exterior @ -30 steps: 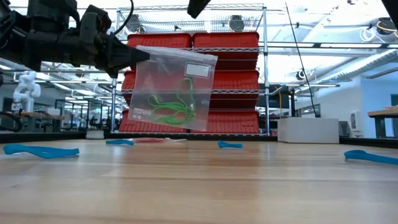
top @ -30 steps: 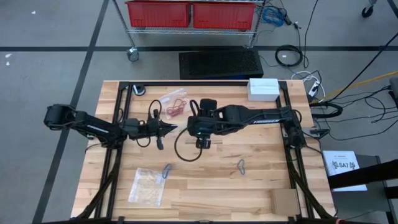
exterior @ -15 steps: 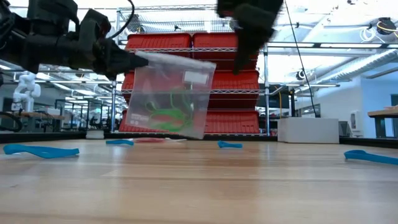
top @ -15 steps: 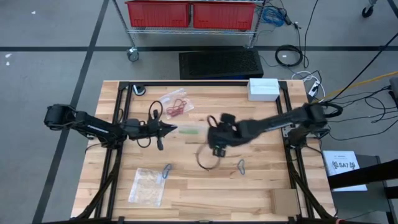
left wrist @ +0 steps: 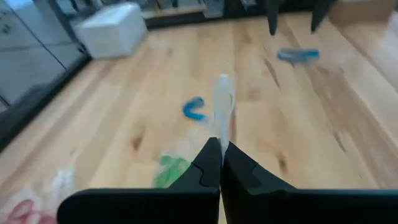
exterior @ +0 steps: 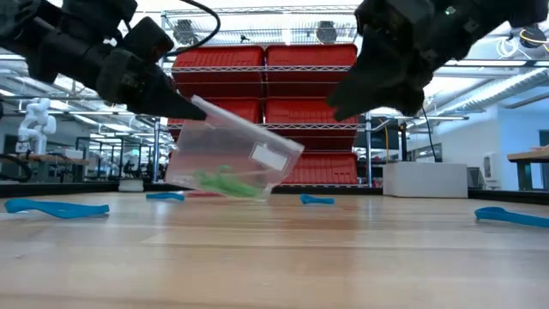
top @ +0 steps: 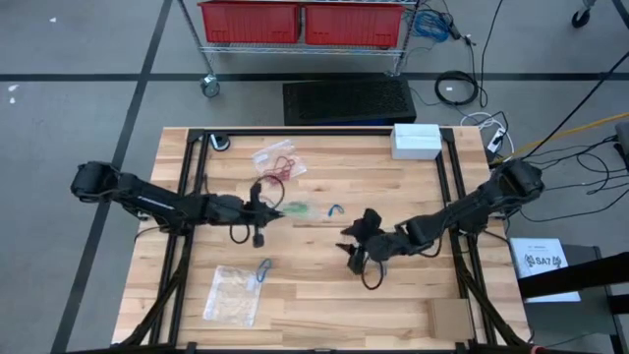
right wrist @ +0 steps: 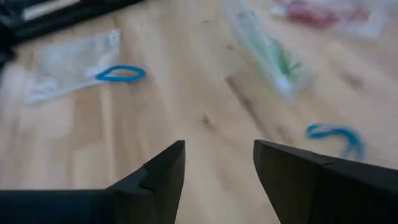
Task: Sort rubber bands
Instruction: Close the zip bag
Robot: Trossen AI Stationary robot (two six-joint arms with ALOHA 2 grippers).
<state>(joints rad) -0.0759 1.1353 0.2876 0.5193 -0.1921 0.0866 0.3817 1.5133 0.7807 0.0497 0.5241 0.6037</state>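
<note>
- The left claw (top: 267, 210) is clenched on the top edge of a clear bag (exterior: 230, 161) that holds green rubber bands (exterior: 225, 183); in the low view the bag hangs tilted from the fingers, its lower end close to the bench (top: 324, 295).
- In the left wrist view the shut fingers (left wrist: 219, 163) pinch the bag's edge, and the green bands (left wrist: 170, 170) show just beside them.
- The right claw (top: 356, 243) stands released, with nothing between its fingers (right wrist: 163, 173), above the middle of the bench and to the right of the bag.
- A loose blue rubber band (top: 335, 209) lies on the bench between the held bag and the right claw, near both.
- Another blue band (top: 263, 269) lies nearer the front edge, touching the corner of a second clear bag (top: 231, 294) that lies flat there.
- A third clear bag with red rubber bands (top: 280, 165) lies toward the back of the bench, behind the left claw.
- The held bag carries a small white label (exterior: 273, 157); its writing is too small to read.
- A white box (top: 417, 139) sits at the back right corner of the bench.
- Off the bench to the right, a white sheet (top: 543, 261) bears print that looks like "SA7".
</note>
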